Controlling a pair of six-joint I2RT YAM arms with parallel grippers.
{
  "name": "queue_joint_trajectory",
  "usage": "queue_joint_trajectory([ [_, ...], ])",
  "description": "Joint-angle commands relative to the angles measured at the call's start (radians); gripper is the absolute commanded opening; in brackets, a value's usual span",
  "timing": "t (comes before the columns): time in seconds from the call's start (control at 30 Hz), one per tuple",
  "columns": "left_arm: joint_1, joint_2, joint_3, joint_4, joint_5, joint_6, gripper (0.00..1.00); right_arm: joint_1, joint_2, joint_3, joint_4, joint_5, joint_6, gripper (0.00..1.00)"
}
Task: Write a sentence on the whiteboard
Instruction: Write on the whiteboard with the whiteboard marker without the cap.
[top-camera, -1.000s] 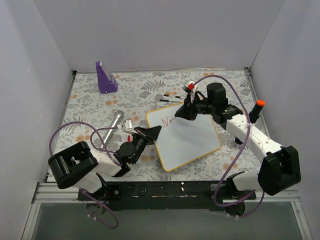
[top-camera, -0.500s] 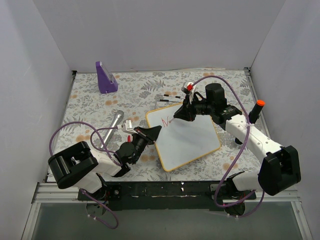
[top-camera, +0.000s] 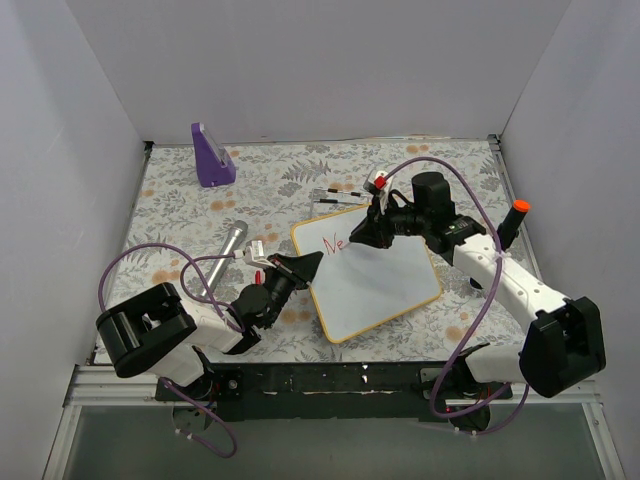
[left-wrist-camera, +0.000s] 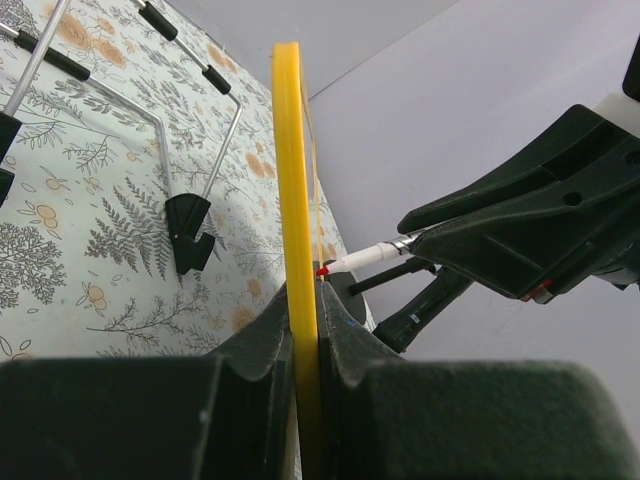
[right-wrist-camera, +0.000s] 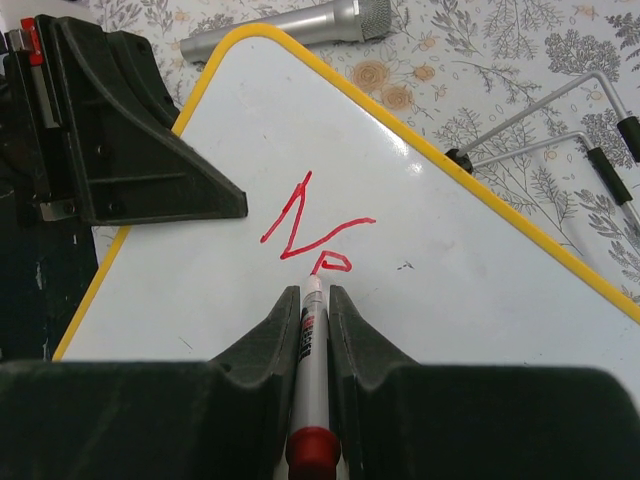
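Near table centre: whiteboard, left gripper clamped on its left edge. Right gripper pinches red marker, tip on sentence start. Right wrist view shows the strokes; left wrist sees the board edge-on.

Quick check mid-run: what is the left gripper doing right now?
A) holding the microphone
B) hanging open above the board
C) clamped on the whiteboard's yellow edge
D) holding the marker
C: in the left wrist view the left gripper is shut on the yellow frame of the whiteboard; the marker sits in the right gripper.
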Motion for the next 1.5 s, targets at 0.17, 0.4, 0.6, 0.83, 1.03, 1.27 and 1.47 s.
queue_joint_trajectory([
  [0.17, -0.007, -0.008, -0.012, 0.228, 0.026, 0.099, 0.0, 0.006, -0.037, -0.026, -0.04, 0.07, -0.039, 0.01],
  [0.4, -0.007, -0.004, -0.014, 0.228, 0.029, 0.099, 0.0, -0.031, -0.026, 0.035, -0.048, 0.076, -0.043, 0.01],
  [0.6, -0.008, 0.001, -0.015, 0.228, 0.031, 0.097, 0.0, -0.071, -0.044, 0.075, -0.042, 0.024, -0.031, 0.01],
  [0.83, -0.008, 0.002, -0.017, 0.234, 0.037, 0.099, 0.0, -0.088, -0.095, 0.044, -0.028, -0.068, -0.045, 0.01],
  [1.03, -0.008, 0.002, -0.02, 0.239, 0.037, 0.099, 0.0, -0.094, -0.103, 0.027, -0.027, -0.084, -0.071, 0.01],
  [1.27, -0.007, 0.002, -0.02, 0.24, 0.04, 0.1, 0.0, -0.106, -0.083, 0.012, -0.004, -0.087, -0.075, 0.01],
  [1.47, -0.008, -0.001, -0.017, 0.233, 0.037, 0.097, 0.0, -0.106, -0.064, 0.004, 0.021, -0.085, -0.077, 0.01],
])
